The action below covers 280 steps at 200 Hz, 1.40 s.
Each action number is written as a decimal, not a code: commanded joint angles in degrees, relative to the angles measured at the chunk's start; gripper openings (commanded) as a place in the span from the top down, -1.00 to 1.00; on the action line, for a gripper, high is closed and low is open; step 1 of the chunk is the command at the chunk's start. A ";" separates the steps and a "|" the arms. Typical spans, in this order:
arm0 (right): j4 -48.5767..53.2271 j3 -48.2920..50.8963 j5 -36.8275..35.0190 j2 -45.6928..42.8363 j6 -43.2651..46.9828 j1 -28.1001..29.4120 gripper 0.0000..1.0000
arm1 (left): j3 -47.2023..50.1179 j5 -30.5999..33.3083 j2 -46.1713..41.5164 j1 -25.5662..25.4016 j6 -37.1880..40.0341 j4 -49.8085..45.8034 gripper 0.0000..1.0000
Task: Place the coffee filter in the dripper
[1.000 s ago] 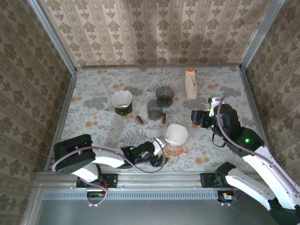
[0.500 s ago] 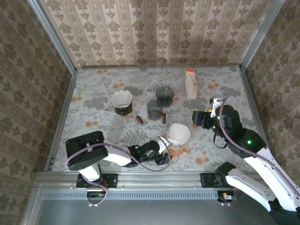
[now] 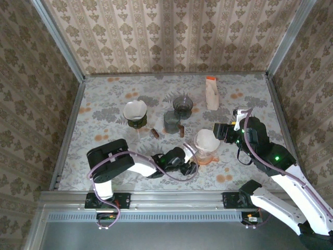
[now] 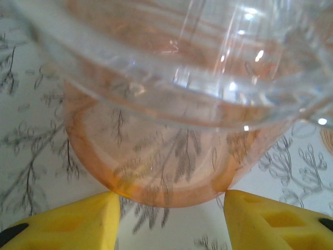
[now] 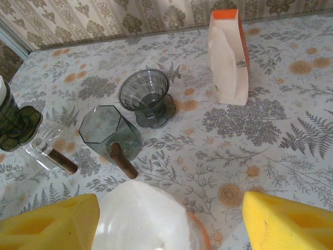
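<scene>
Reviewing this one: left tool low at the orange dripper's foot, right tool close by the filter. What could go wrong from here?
1. The left tool flanks only the foot of the orange dripper; squeezing there could tip or slide it.
2. The filter stands tall between the open fingers of the right tool; moving in could crush it or knock it out.

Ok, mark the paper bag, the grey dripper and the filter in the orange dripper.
paper bag (image 5: 227, 65): right wrist view, white front face.
grey dripper (image 5: 144, 89): right wrist view, inside its cone.
filter (image 3: 207, 139): top view, middle of the paper.
</scene>
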<state>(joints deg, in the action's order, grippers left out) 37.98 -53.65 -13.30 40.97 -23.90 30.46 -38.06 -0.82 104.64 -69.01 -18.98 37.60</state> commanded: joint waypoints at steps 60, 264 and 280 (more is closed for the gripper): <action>3.15 -1.85 -1.95 -2.27 0.88 -0.66 -0.49 | -14.24 -5.37 10.57 5.76 2.11 1.84 -0.12; -6.40 -5.45 8.71 13.76 1.98 9.34 -0.46 | 4.32 9.99 -42.00 -4.09 2.52 -21.05 -0.99; -5.87 -8.05 7.50 20.00 2.18 12.11 -0.46 | 7.13 12.86 -50.26 -4.53 0.31 -25.14 -1.00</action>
<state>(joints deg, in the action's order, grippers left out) 33.93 -57.49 -4.25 54.72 -22.65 38.87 -34.83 4.32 62.76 -72.90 -16.58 23.14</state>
